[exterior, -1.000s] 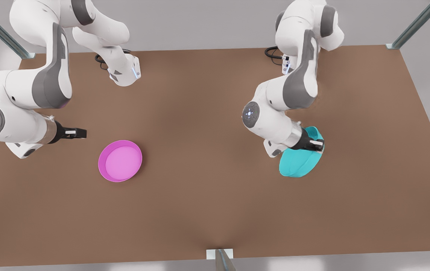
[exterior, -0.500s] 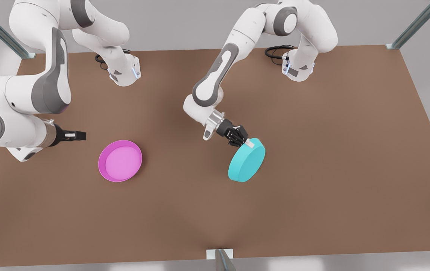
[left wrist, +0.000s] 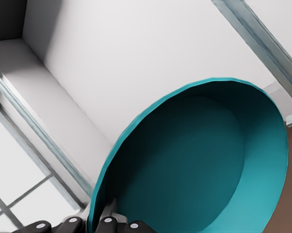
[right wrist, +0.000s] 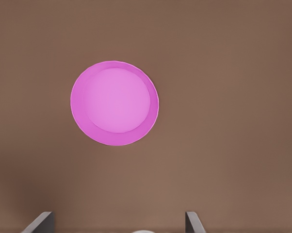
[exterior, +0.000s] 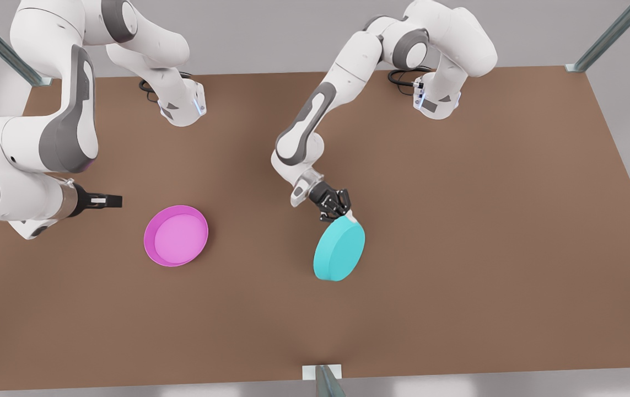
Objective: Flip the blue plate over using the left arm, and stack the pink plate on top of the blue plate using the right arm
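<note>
2 plates: my left claw pinches the blue plate by its rim, tilted base-up, right of the pink plate lying on the desk. It looks light, stiff, slick; rim grips suit. My right claw waits, spread wide.

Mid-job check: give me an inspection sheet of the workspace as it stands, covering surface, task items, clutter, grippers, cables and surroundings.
Surface: brown table, flat.
Blue plate: tilted, underside facing the front camera, held by its rim.
Pink plate: flat on the table, open side up, untouched.
Clutter: nothing seen.
Left gripper: shut on the blue plate's rim near mid-table.
Right gripper: waiting apart from the pink plate, fingers spread.
Cables: black loops at both arm bases.
Surroundings: metal frame posts, grey walls.
</note>
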